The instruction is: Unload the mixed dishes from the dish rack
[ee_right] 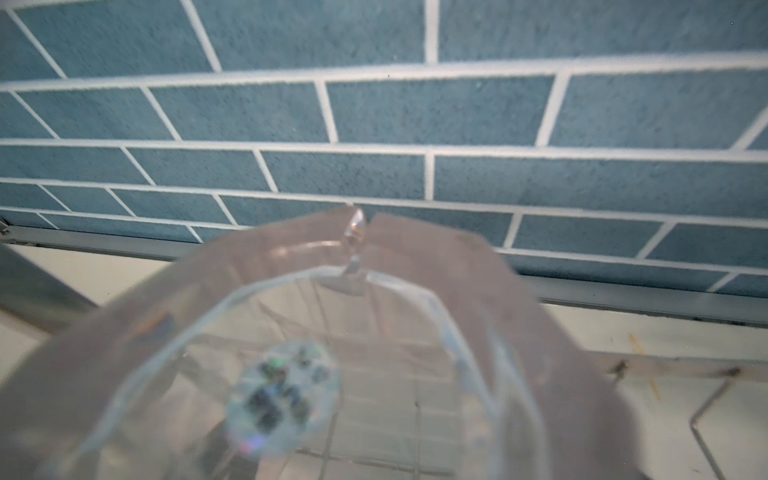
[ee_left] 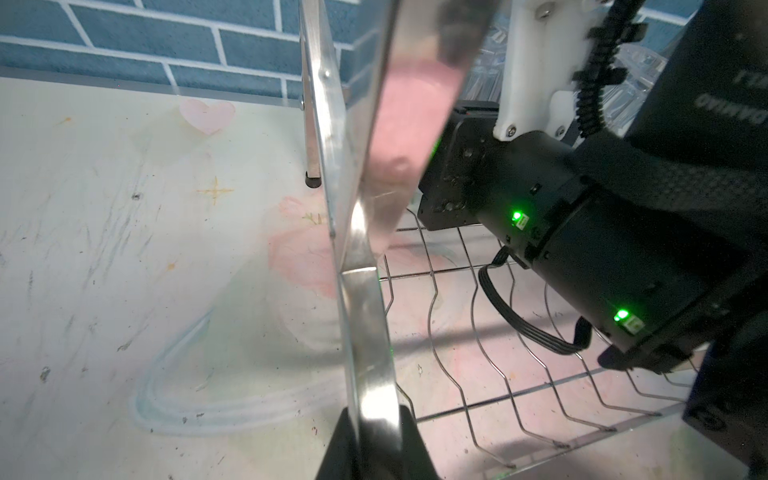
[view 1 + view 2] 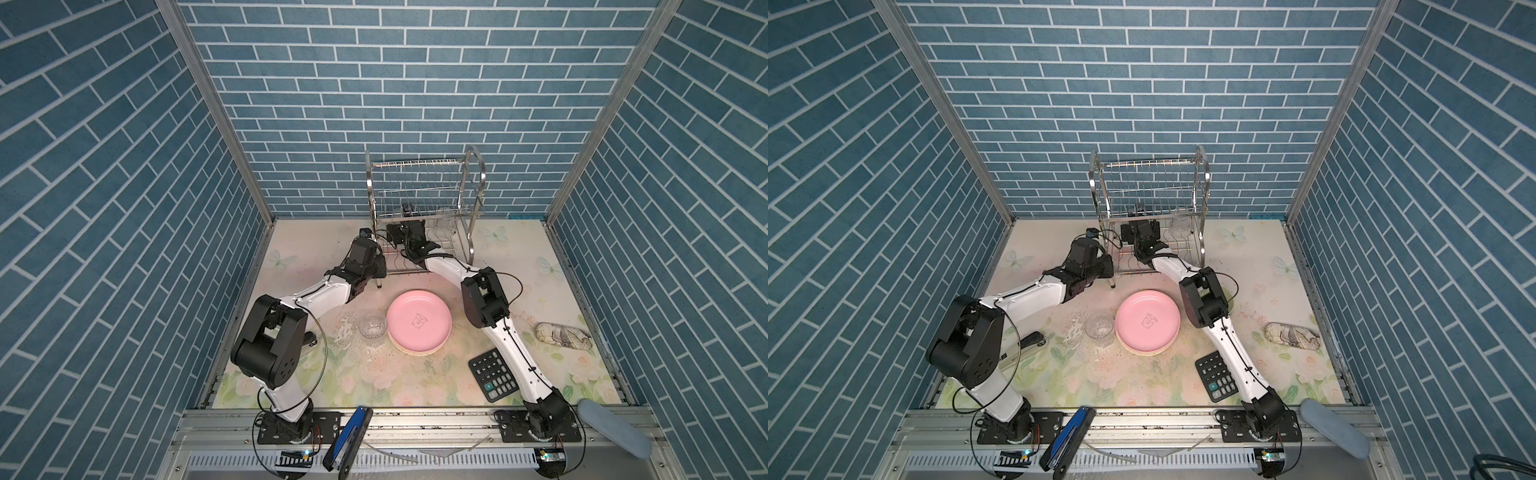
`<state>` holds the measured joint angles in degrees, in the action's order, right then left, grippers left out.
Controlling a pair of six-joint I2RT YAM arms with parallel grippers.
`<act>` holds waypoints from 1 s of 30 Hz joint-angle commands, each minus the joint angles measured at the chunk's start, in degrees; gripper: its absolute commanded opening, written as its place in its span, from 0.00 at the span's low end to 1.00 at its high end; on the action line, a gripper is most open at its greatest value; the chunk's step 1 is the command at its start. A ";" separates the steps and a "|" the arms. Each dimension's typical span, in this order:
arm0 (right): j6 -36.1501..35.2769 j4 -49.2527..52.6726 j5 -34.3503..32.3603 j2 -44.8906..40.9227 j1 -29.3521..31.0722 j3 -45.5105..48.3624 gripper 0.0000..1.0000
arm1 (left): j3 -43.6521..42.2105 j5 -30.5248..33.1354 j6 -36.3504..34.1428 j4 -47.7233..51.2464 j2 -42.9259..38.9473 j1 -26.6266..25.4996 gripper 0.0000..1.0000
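The silver wire dish rack (image 3: 478, 166) (image 3: 1202, 166) stands at the back of the table. My left gripper (image 2: 376, 440) (image 3: 380, 269) is shut on the flat side frame of the dish rack (image 2: 365, 311), near its left front leg. My right gripper (image 3: 406, 210) (image 3: 1139, 210) reaches into the lower tier, with its jaws standing wide. A clear glass (image 1: 457, 270) fills the right wrist view, blurred and very close, and hides the fingers. In both top views a clear glass (image 3: 442, 220) (image 3: 1179, 222) sits in the rack just right of that gripper. A pink plate (image 3: 419, 322) tops a stack on the table, with another glass (image 3: 372, 325) beside it.
A black calculator (image 3: 493, 374) lies under my right forearm. A patterned pouch (image 3: 561, 336) lies at the right edge. A blue-black tool (image 3: 349, 436) and a blue-grey pad (image 3: 615, 428) rest on the front rail. The brick back wall stands close behind the rack.
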<state>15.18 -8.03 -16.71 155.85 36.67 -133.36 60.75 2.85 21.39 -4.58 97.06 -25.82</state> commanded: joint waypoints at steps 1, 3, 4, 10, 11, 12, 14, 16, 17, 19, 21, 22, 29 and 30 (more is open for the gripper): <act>1.11 0.68 -1.01 0.77 -2.25 -4.16 0.99 | -1.82 -5.14 0.36 4.58 -0.71 -1.90 0.00; 1.08 -0.01 -0.41 0.94 -2.69 -4.41 0.98 | -1.93 -5.14 0.39 4.64 -0.58 -1.89 0.00; 1.08 -0.22 -0.06 0.98 -2.89 -4.45 0.97 | -1.95 -5.14 0.41 4.73 -0.57 -1.94 0.00; 0.73 -1.20 2.59 -0.08 -3.33 -2.58 0.88 | -1.70 -5.04 0.36 4.93 -0.10 -1.94 0.00; 0.73 -1.59 2.96 -0.44 -3.42 -1.87 0.86 | -1.56 -5.20 0.38 5.00 0.09 -1.95 0.00; 0.65 -2.08 3.21 -0.82 -3.36 -1.08 0.82 | -1.43 -5.30 0.36 5.01 0.26 -1.95 0.00; 0.64 -3.07 3.76 -1.76 -3.42 0.76 0.73 | -1.34 -5.14 0.37 5.02 0.50 -1.89 0.00; 0.94 -4.69 4.26 -3.18 -3.35 3.47 0.68 | -1.25 -4.80 0.30 5.16 0.50 -1.93 0.00; 1.27 -5.67 4.68 -4.15 -3.37 5.09 0.65 | -1.12 -4.59 0.32 5.17 0.60 -1.89 0.00; 2.23 -7.36 5.86 -6.13 -3.44 8.38 0.59 | -0.73 -3.98 0.15 5.22 0.92 -1.94 0.00; 3.46 -9.06 6.87 -8.46 -3.29 12.11 0.53 | -0.14 -3.17 -0.18 5.35 1.33 -1.91 0.00; 3.98 -9.96 7.38 -9.56 -3.22 13.83 0.51 | 0.21 -2.91 -0.28 5.45 1.75 -1.81 0.00; 9.91 -18.60 9.36 -19.10 -2.87 29.66 0.45 | 1.83 -2.18 -0.40 5.37 3.31 -1.16 0.00; 11.36 -19.52 9.79 -20.57 -2.83 32.07 0.44 | 1.91 -1.98 -0.47 5.28 3.25 -0.99 0.00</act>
<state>20.21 -22.85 -8.91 141.32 34.06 -106.02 62.19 3.68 21.87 -3.64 98.24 -26.26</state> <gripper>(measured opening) 0.829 0.166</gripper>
